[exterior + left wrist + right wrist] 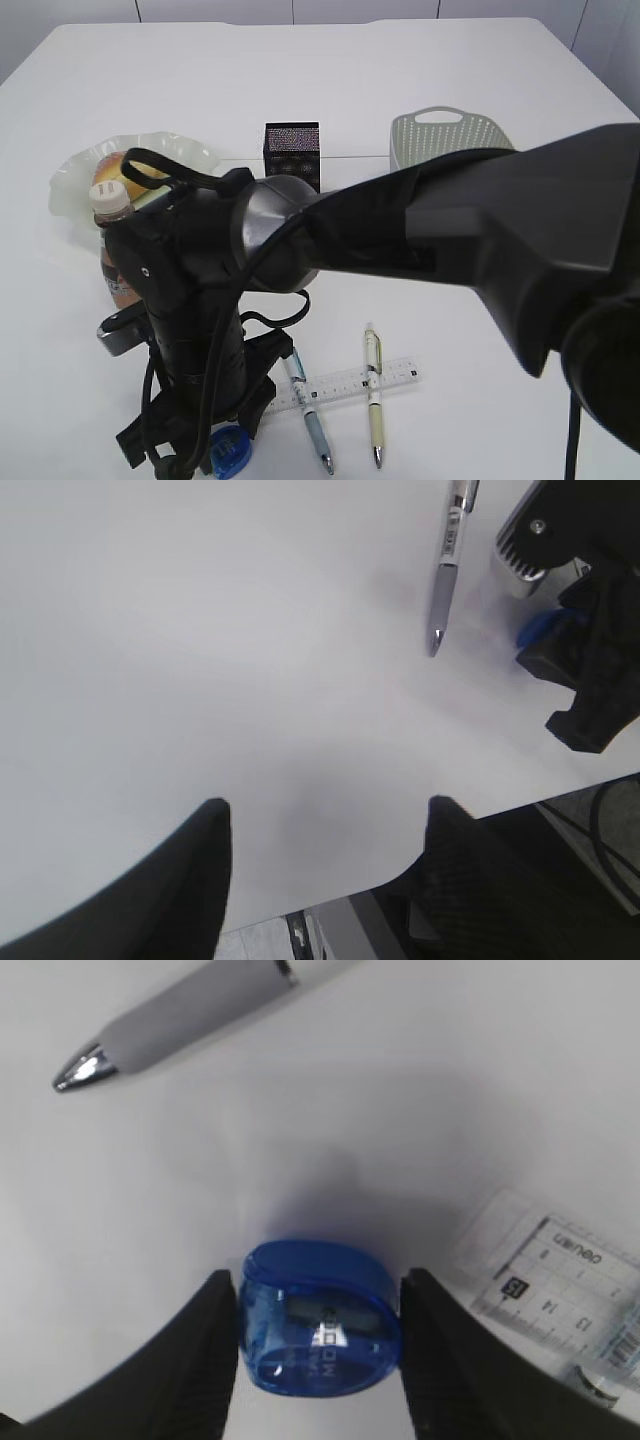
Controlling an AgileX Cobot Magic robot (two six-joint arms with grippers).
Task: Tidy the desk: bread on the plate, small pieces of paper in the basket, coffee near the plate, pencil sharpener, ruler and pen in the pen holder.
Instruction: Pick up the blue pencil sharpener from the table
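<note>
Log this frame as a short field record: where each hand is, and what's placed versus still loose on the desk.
right hand: fingers flank the blue pencil sharpener on the desk
left hand: open above bare desk, empty
placed: bread on plate, coffee beside it
loose: ruler, three pens
pen holder: contents not visible
basket: contents not visible

Between the ribbed matt black fingers sits the glossy translucent blue plastic pencil sharpener. Just right of them is the clear smooth plastic ruler with black markings. Ahead, the pen with a matt grey rubbery grip and shiny metal tip lies on the smooth matt white desk.
</note>
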